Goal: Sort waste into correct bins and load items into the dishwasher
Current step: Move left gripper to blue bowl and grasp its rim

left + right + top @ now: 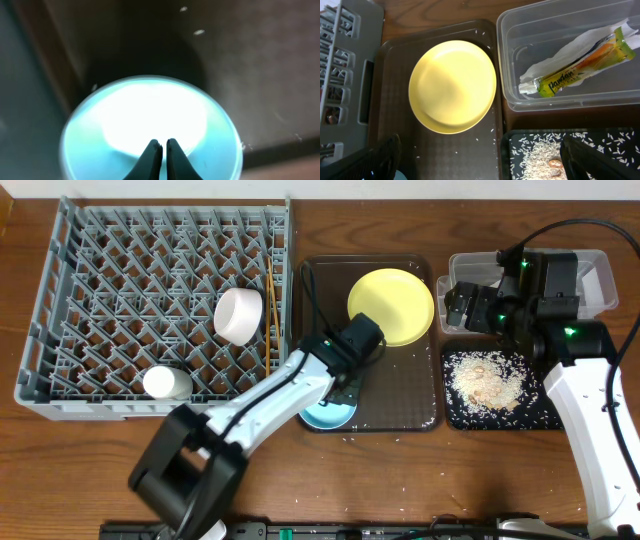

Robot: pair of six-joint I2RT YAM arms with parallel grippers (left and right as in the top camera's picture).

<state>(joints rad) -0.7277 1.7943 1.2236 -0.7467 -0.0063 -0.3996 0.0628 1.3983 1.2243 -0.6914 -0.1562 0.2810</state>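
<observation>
A light blue bowl (322,418) (150,115) sits at the front left of the brown tray (400,390). My left gripper (347,383) (162,142) hangs over the bowl's middle, shut, with nothing seen between its fingers. The yellow plate (391,305) (452,85) lies at the tray's back. In the dishwasher rack (100,290) are a white bowl (238,315), a white cup (167,383) and chopsticks (270,310). The clear tub (600,275) (545,102) holds the wrapper (580,70) and napkin (555,57). Rice (487,378) (540,160) covers the black tray (455,415). My right gripper (470,305) (485,165) is open above the trays.
Loose rice grains (375,432) dot the brown tray's front and the table before it. A small brown scrap (555,164) lies in the rice pile. The rack's corner (340,60) borders the brown tray on the left.
</observation>
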